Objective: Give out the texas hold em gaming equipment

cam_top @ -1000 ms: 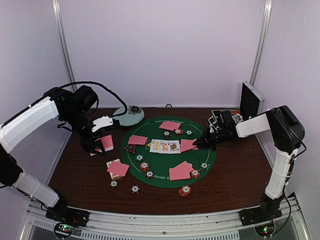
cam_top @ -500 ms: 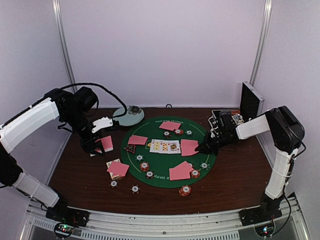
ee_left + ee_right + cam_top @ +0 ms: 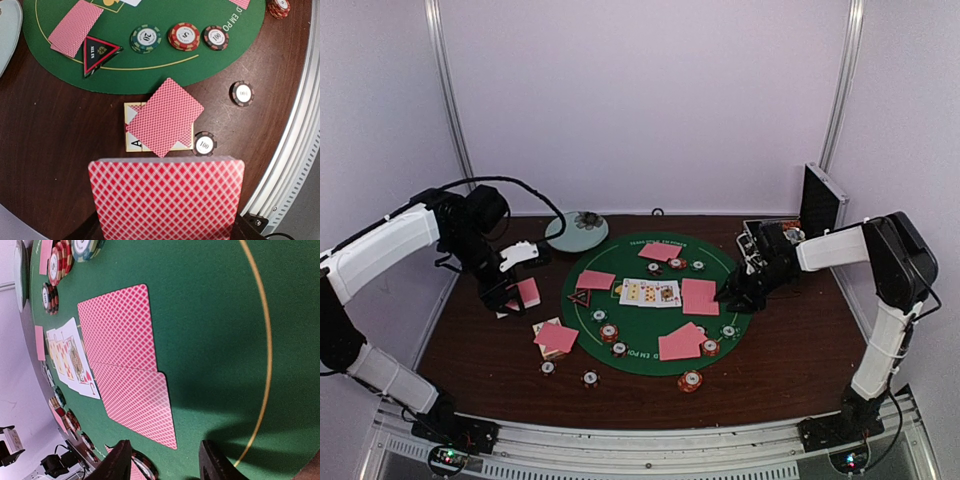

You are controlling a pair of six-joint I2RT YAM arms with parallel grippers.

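Pink-backed deck (image 3: 166, 197) pinched crosswise in left hand (image 3: 513, 294), right hand (image 3: 165, 456) spread, two face-down cards (image 3: 125, 360) seemingly lying lengthwise ahead

Pink-backed card deck (image 3: 166, 197) over tabletop (image 3: 55, 150)

Round mat (image 3: 645, 325) at centre of table (image 3: 800, 340). Face-up cards (image 3: 650, 292) in row at mat centre. Around them on mat: far pair (image 3: 660, 251), left pair (image 3: 595, 280), right pair (image 3: 699, 296), near pair (image 3: 680, 342). Triangle marker (image 3: 580, 297) just before left pair. Plate (image 3: 577, 231) behind mat, leftward. Case (image 3: 817, 200) far right. Chips (image 3: 590, 378) on table before mat. Deck (image 3: 527, 292) left of mat, in left gripper (image 3: 515, 296).
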